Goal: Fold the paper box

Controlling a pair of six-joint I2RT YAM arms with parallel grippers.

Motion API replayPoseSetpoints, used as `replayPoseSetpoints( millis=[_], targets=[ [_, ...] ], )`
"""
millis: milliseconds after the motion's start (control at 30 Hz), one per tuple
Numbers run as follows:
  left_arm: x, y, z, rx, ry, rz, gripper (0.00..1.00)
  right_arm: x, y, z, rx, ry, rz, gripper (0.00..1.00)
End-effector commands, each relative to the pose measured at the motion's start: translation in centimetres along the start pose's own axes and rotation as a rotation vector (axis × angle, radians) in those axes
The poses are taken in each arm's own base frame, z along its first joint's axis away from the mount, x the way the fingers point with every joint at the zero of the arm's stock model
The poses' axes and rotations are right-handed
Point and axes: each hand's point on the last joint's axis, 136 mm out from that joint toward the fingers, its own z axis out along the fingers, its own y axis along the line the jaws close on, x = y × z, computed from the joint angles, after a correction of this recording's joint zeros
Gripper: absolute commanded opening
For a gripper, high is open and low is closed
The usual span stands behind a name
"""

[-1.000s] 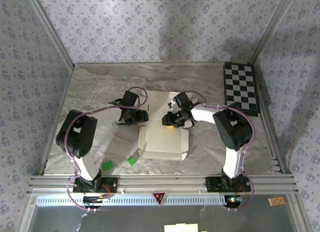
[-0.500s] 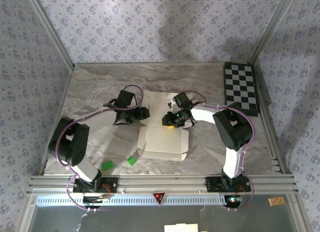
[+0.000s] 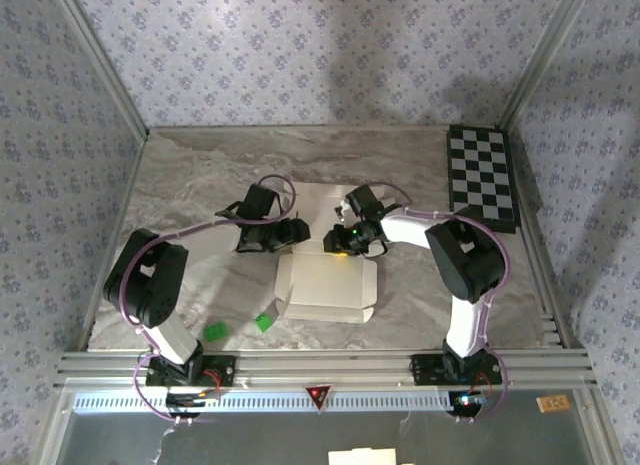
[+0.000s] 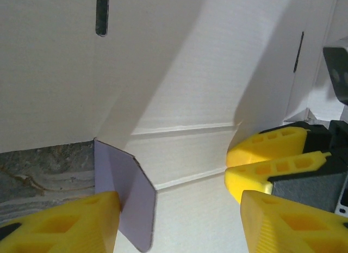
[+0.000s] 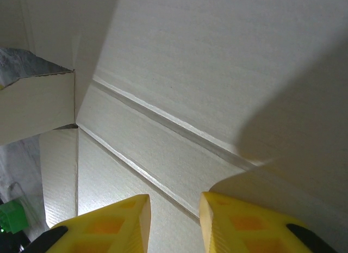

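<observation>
The paper box (image 3: 325, 290) lies partly folded in the middle of the table, a pale card sheet with creases and flaps. My left gripper (image 3: 292, 235) is at its left edge and my right gripper (image 3: 338, 245) is over its middle, tips close together. In the left wrist view the left gripper (image 4: 179, 209) is open. A small lilac flap (image 4: 130, 204) stands upright just inside its left finger, and the right gripper's yellow fingers (image 4: 266, 155) rest on the card (image 4: 206, 100). My right gripper (image 5: 174, 209) stands narrowly open above a crease of the box (image 5: 217, 73), with nothing between its fingers.
Two small green bits (image 3: 264, 322) (image 3: 214, 332) lie near the front left of the box. A checkerboard (image 3: 480, 175) lies at the back right. Patterned walls enclose the marble table (image 3: 190, 175) on three sides.
The left arm's elbow swung out left and came back, and its gripper edged slightly right toward the box. The right arm and the box have stayed put.
</observation>
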Motion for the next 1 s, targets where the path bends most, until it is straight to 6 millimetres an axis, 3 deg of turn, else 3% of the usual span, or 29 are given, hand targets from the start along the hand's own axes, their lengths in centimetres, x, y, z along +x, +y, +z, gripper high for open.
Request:
replayPoseSetpoints(
  millis=[0, 300, 567, 833, 967],
  targets=[
    [-0.2, -0.8, 1.1, 0.045, 0.019, -0.005, 0.61, 2.6, -1.6, 0.4, 0.076, 0.077, 0.023, 0.33],
    [0.8, 0.5, 3.5, 0.069, 0.06, -0.045, 0.57, 2.9, -1.7, 0.3, 0.083, 0.079, 0.022, 0.33],
    [1.9, 1.8, 4.3, 0.041, 0.094, -0.073, 0.29, 2.8, -1.7, 0.0, 0.089, 0.071, 0.017, 0.32],
    [3.9, 3.8, 3.2, -0.057, 0.122, -0.079, 0.23, 2.2, -2.5, -0.9, 0.111, 0.059, 0.023, 0.32],
    [4.7, 3.7, 2.5, -0.064, 0.117, -0.072, 0.24, 1.8, -3.1, -1.5, 0.123, 0.051, 0.029, 0.31]
  ],
)
